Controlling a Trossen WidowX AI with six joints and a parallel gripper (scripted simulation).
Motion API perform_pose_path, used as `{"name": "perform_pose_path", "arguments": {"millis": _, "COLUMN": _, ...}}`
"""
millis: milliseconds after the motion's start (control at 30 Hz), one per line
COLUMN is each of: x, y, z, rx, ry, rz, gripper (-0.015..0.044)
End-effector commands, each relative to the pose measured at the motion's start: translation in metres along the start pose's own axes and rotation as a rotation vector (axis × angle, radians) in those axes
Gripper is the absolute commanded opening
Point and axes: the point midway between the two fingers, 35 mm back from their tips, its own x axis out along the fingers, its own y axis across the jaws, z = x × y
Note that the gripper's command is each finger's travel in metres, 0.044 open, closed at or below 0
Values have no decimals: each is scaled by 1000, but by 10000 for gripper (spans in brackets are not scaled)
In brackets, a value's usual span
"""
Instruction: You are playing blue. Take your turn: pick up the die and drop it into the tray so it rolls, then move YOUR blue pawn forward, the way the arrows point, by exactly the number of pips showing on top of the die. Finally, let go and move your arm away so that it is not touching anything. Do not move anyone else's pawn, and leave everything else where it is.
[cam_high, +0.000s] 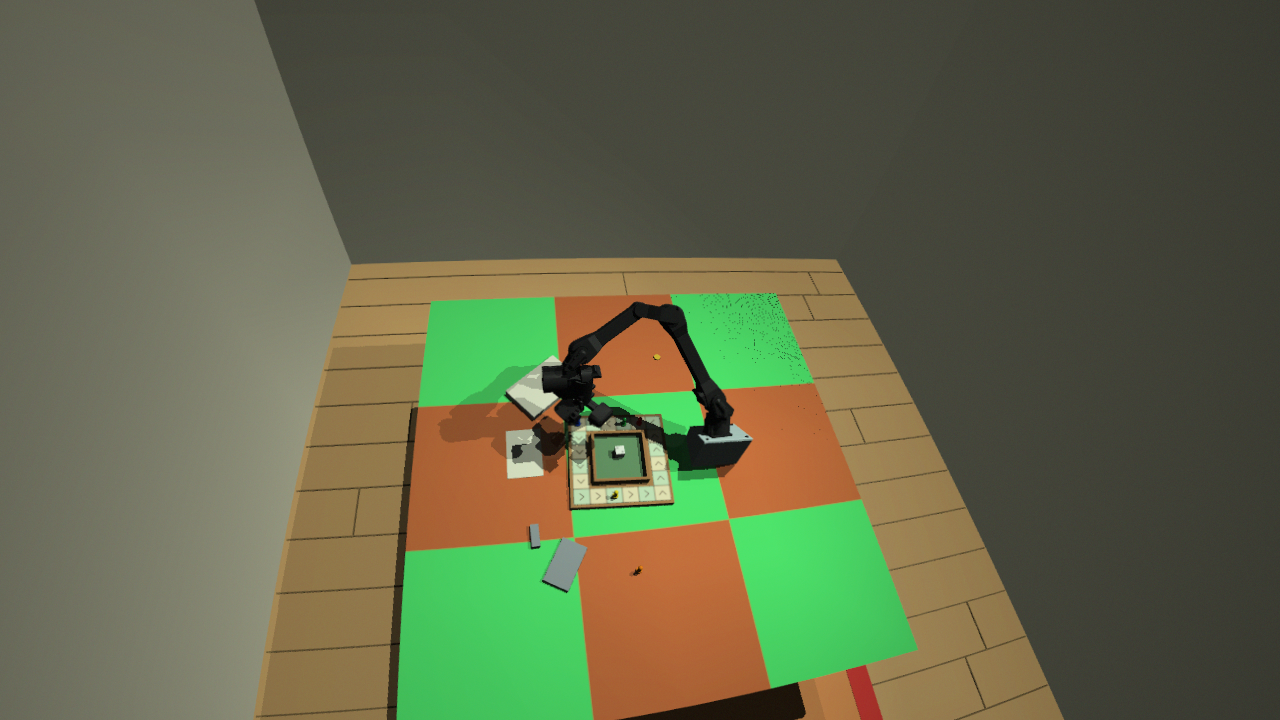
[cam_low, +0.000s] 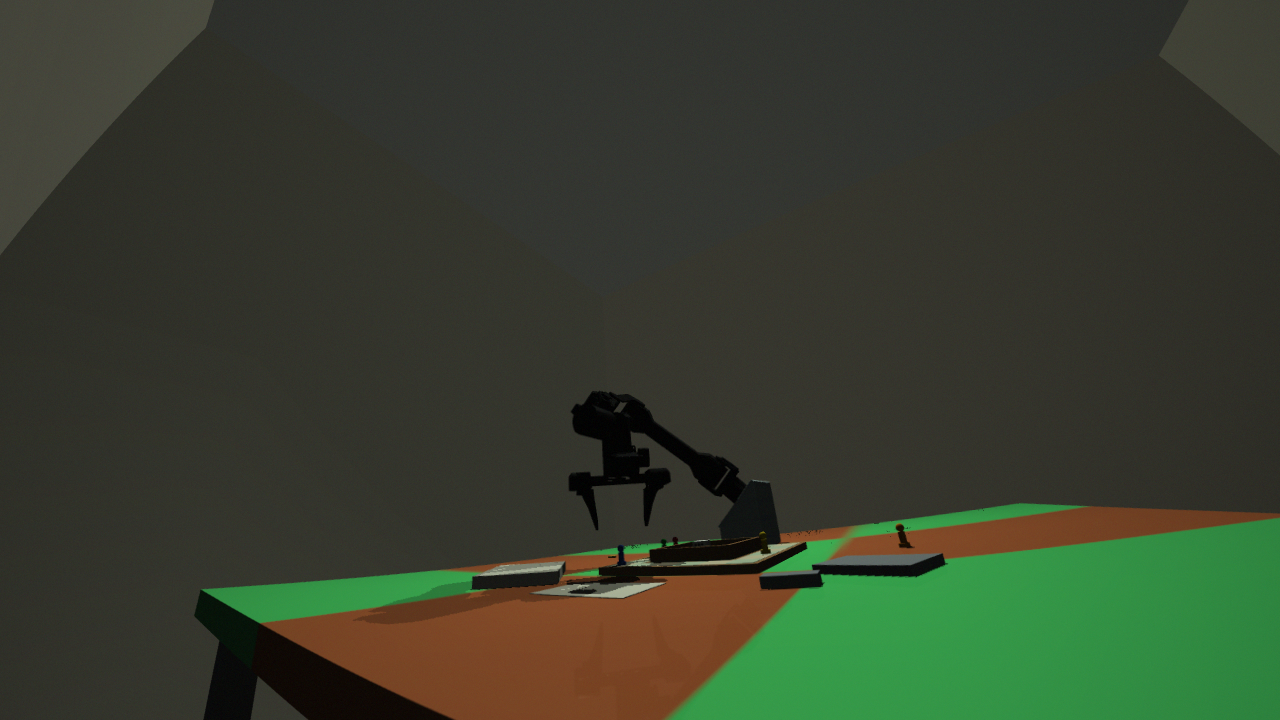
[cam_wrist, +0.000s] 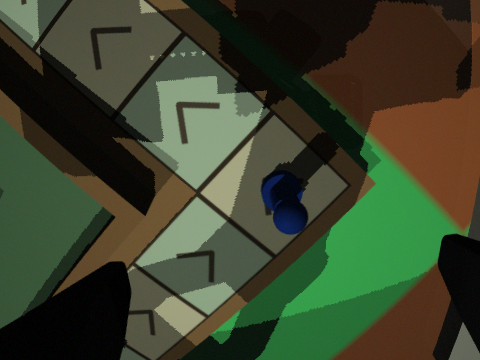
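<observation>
My gripper (cam_low: 621, 526) (cam_wrist: 291, 267) is open and empty, its tips above the blue pawn and on either side of it. The blue pawn (cam_high: 578, 422) (cam_low: 621, 555) (cam_wrist: 290, 217) stands upright on the board's corner square, towards that square's outer side. The board (cam_high: 631, 494) (cam_low: 698, 567) (cam_wrist: 200, 165) has arrowed squares around the tray (cam_high: 617, 482) (cam_low: 693, 554). The white die (cam_high: 619, 451) lies inside the tray; its pips are too small to read. The green pawn (cam_high: 622, 421) and red pawn (cam_high: 640, 420) stand on the back row, the yellow pawn (cam_high: 614, 495) (cam_low: 763, 540) on the front row.
A pale slab (cam_high: 527, 394) (cam_low: 519, 574) and a white sheet (cam_high: 524, 467) (cam_low: 628, 591) lie left of the board. A small grey block (cam_high: 534, 536) (cam_low: 790, 580), a grey slab (cam_high: 564, 565) (cam_low: 881, 564) and an orange pawn (cam_high: 637, 570) (cam_low: 901, 535) are in front. A yellow disc (cam_high: 656, 356) lies behind.
</observation>
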Motion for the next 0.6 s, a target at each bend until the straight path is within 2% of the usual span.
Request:
{"name": "perform_pose_path", "arguments": {"millis": 0, "x": -22, "y": 37, "z": 5, "rx": 82, "ry": -23, "rz": 16, "gripper": 440}}
{"name": "perform_pose_path", "arguments": {"millis": 233, "x": -63, "y": 134, "z": -9, "rx": 363, "ry": -30, "rz": 46, "gripper": 440}}
{"name": "perform_pose_path", "arguments": {"millis": 567, "x": -78, "y": 219, "z": -63, "rx": 692, "ry": 9, "rz": 13, "gripper": 440}}
